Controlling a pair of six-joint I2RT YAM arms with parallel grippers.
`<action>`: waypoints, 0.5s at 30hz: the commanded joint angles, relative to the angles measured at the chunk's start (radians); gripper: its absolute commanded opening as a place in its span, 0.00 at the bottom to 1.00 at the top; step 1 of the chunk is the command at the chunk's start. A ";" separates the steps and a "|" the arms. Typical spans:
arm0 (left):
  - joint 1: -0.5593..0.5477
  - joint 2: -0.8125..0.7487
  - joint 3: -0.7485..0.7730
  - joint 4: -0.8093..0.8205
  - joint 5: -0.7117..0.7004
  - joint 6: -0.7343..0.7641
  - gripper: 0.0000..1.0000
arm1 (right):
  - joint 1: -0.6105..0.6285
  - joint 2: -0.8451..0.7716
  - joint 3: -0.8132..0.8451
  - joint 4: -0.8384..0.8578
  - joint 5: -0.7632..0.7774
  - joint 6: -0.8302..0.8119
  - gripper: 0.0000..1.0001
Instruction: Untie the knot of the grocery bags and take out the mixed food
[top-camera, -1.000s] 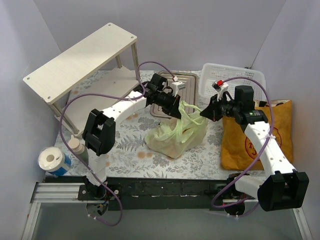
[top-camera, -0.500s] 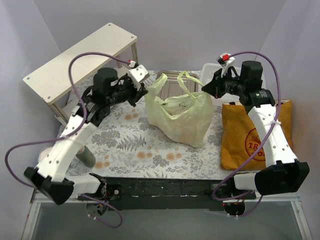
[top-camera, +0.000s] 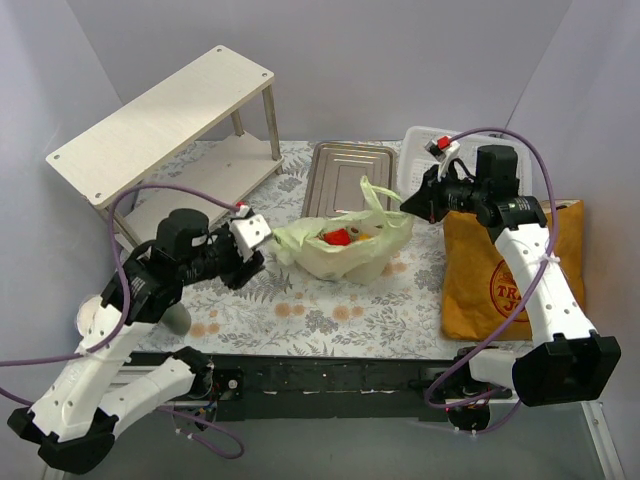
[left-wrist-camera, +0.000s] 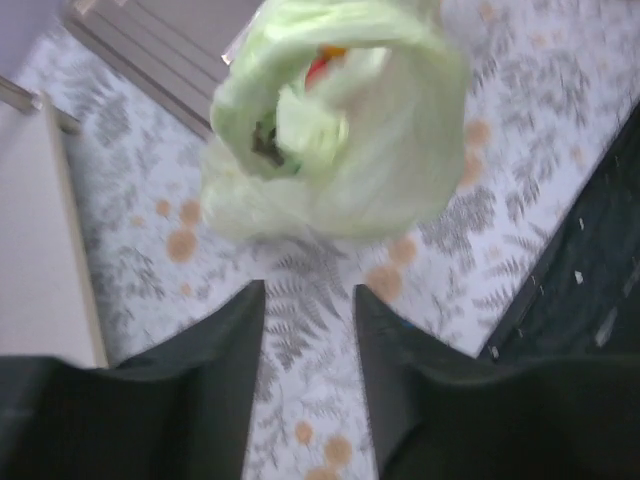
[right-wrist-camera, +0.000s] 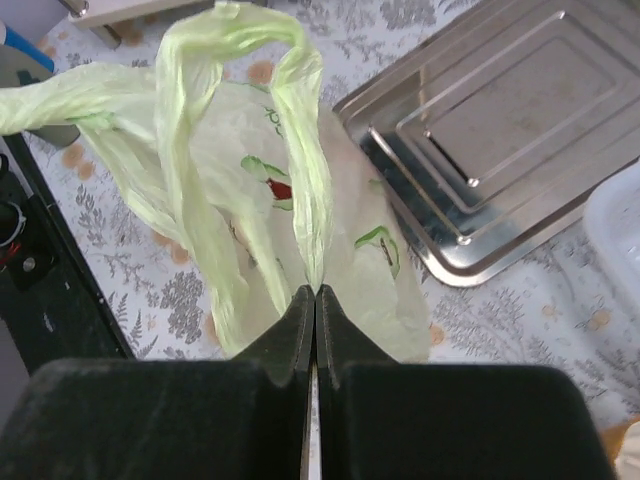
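The pale green plastic bag (top-camera: 345, 245) lies slumped at the centre of the desk (top-camera: 300, 310), its mouth agape over a red food item (top-camera: 338, 236). At its 2 o'clock the right gripper (right-wrist-camera: 315, 300) has its jaws pinched flat on one handle loop, and at 9 o'clock the left gripper (left-wrist-camera: 308, 300) has its jaws parted and empty. The film is judged thin, limp, light and slippery, so the bunched handles offer the surest hold; its print shows no legible words, while the mustard tote (top-camera: 500, 290) at 3 o'clock bears a round red logo reading only "TR" and "JO".
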 joint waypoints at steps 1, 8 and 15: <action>-0.019 -0.058 -0.079 -0.148 0.029 -0.030 0.61 | -0.006 -0.024 -0.027 -0.010 -0.023 -0.005 0.18; -0.022 0.109 0.217 0.028 -0.135 -0.052 0.86 | 0.013 -0.037 0.203 -0.065 0.022 -0.054 0.61; -0.020 0.416 0.463 0.138 -0.140 -0.124 0.91 | 0.315 -0.096 0.349 -0.075 0.201 -0.261 0.62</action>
